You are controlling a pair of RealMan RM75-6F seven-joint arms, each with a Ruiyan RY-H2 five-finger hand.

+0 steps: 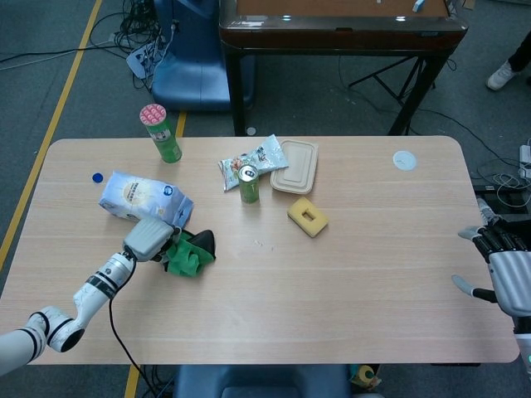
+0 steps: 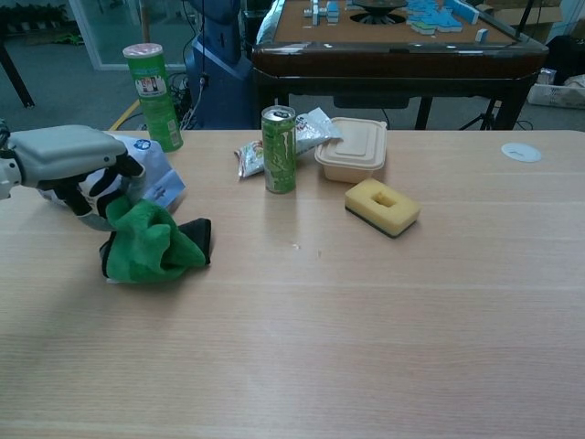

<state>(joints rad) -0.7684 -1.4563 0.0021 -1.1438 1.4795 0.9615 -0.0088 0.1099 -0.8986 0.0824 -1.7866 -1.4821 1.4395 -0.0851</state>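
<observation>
**Left hand grips a green cloth beside the pack of wipes**

Head view: the left hand (image 1: 148,240) is closed around one end of the green cloth (image 1: 189,253), which trails away from it toward the table's middle and lies bunched on the table (image 1: 373,274). Holding it by an edge lets the rest drag in folds on the wood. Just behind the hand lies the blue-and-white pack (image 1: 143,200). Farther off, beyond the cloth, stand the green can (image 1: 248,184), the snack packet (image 1: 253,159), the lidded box (image 1: 295,167) and the yellow sponge (image 1: 308,216). The right hand (image 1: 500,269) hovers off the table's right edge, fingers apart, holding nothing.

Chest view: the left hand (image 2: 69,165) clamps the cloth's (image 2: 146,247) upper fold, the fabric hanging below its fingers and resting on the wood. The tall green tube (image 2: 153,84) stands well behind it.
</observation>
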